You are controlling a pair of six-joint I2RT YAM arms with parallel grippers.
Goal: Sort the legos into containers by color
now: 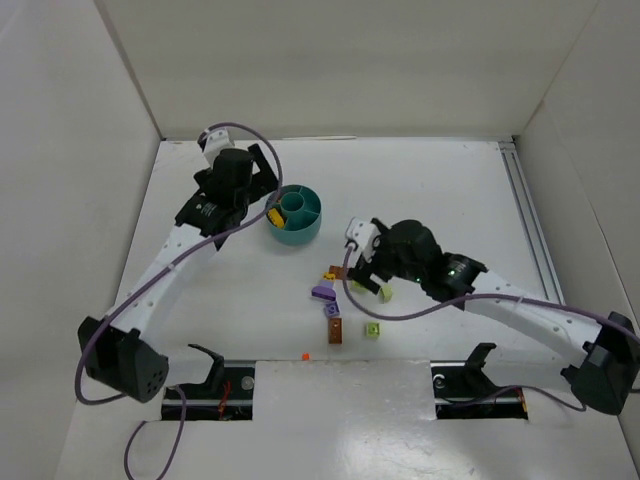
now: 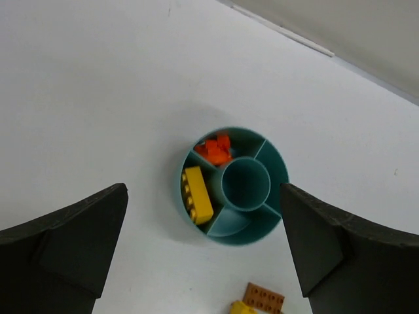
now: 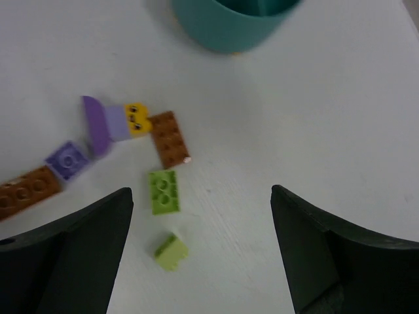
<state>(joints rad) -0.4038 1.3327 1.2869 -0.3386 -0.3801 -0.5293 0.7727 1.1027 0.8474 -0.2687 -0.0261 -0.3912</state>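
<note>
Above the teal dish [image 2: 236, 239], I see my left gripper [image 2: 203, 190] with jaws wide apart. Over a lime green brick [image 3: 163, 191], my right gripper [image 3: 201, 193] hangs with jaws likewise parted

One round teal dish [image 2: 239, 237] holds one long yellow brick [image 2: 197, 194] and an orange-red heap [image 2: 215, 149], too bunched to count. Loose on the worktop [image 1: 450, 200] lie two brown bricks [image 3: 169, 139], three lime green bricks [image 1: 372, 329], three purple pieces [image 3: 98, 124], one small yellow piece [image 3: 136, 119] and one tiny orange-red bit [image 1: 305, 356].
</note>
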